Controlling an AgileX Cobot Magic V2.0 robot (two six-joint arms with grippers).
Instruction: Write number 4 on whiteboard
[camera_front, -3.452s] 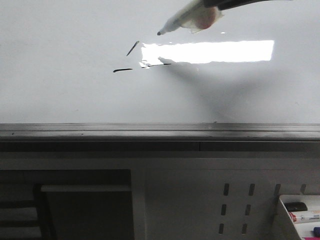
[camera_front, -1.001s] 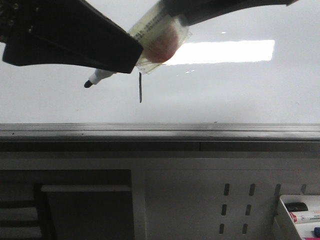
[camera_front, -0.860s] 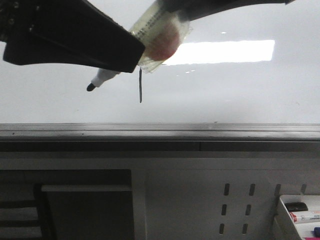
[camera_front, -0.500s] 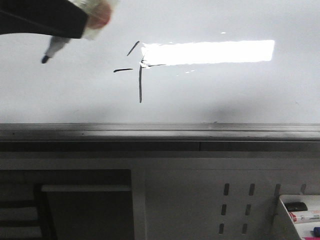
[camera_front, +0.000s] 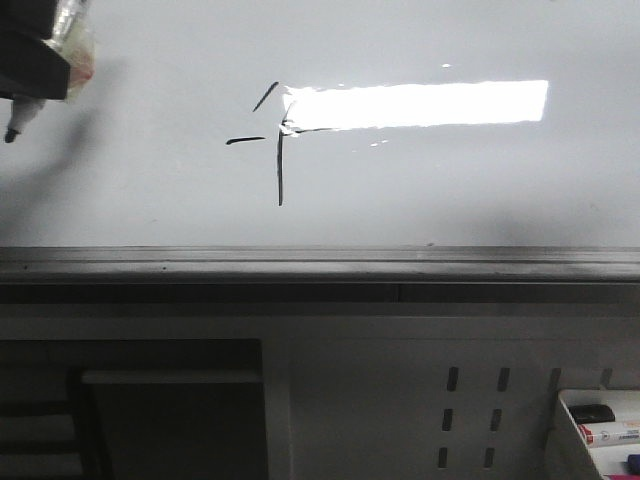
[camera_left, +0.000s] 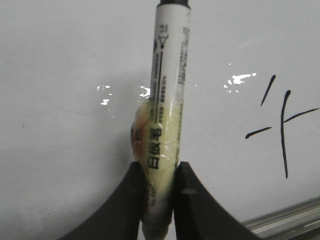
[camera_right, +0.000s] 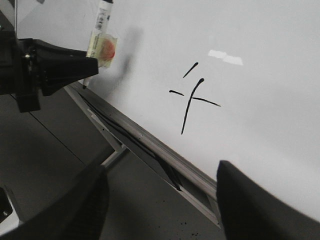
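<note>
My left claw (camera_left: 159, 187) pinched the marker (camera_left: 164, 115) clear of the whiteboard (camera_front: 450, 190), leaving the 4 (camera_front: 277, 140) unsmudged; my right claw (camera_right: 160, 200) gaped empty

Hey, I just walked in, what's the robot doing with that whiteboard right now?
The left gripper is clamped on a whiteboard marker and holds it off to the left of the whiteboard, tip clear of the writing. A rough number 4 is on the board: a short slant, a horizontal line and a longer vertical stroke. The right gripper is open and holds nothing.
</note>
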